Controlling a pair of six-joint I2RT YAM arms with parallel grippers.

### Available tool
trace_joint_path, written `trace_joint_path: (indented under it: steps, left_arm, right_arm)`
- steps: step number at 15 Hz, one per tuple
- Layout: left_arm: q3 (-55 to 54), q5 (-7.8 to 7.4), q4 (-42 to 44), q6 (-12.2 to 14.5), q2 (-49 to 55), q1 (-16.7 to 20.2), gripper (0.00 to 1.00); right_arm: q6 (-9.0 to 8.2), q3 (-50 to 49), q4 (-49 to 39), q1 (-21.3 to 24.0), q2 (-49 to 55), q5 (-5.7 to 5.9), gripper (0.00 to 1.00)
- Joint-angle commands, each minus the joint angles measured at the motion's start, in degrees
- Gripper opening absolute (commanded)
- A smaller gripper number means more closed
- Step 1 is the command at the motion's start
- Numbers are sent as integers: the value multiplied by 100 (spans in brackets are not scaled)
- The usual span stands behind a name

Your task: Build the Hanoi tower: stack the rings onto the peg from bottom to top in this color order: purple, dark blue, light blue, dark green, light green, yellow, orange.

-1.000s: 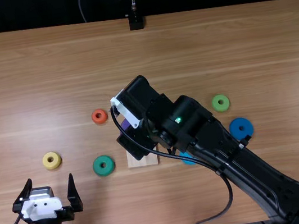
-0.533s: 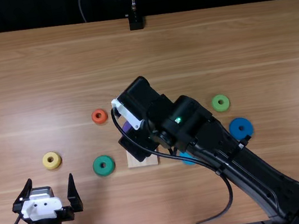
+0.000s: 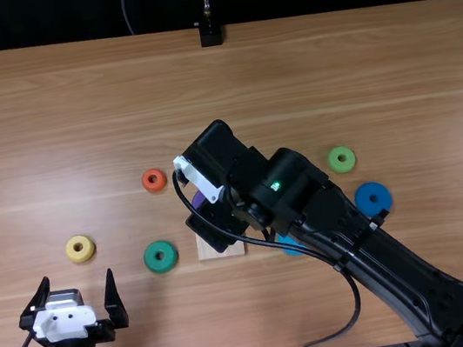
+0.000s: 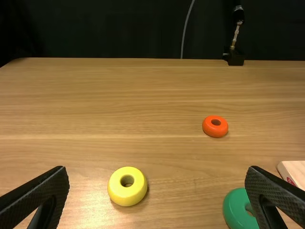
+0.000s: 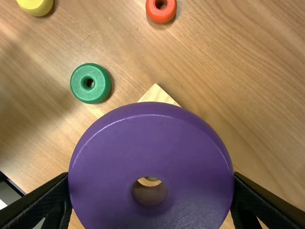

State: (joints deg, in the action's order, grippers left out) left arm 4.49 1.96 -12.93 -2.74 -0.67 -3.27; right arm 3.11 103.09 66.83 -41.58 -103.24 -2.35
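Wide free run across the far half of the light brown wooden tabletop (image 3: 285,68). Main obstacle: black right arm (image 3: 353,220), slantwise from the near right corner, roofing part of the pale, flat wooden base (image 3: 220,253). Right hand (image 3: 211,155) and broad, round purple ring (image 5: 150,129) block the drop from above. Round light blue ring (image 3: 289,248) partly under that arm; black cable (image 3: 355,299) bows out on its near side. From the left, round dark green ring (image 3: 161,256) sits just beside the base; open lane between it and round yellow ring (image 3: 80,248).
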Motion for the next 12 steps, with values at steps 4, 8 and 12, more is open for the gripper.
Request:
trace_joint_path:
  steps: [4, 8, 12]
  left_arm:
    - [-282, 26, -99, 84, 67, 46, 100]
    - [-282, 26, -99, 84, 67, 46, 100]
    - [-282, 26, -99, 84, 67, 46, 100]
  right_arm:
    - [15, -78, 10, 1, -82, 3, 0]
    - [37, -175, 10, 10, -82, 13, 0]
    - [-6, -193, 0, -8, -100, 13, 0]
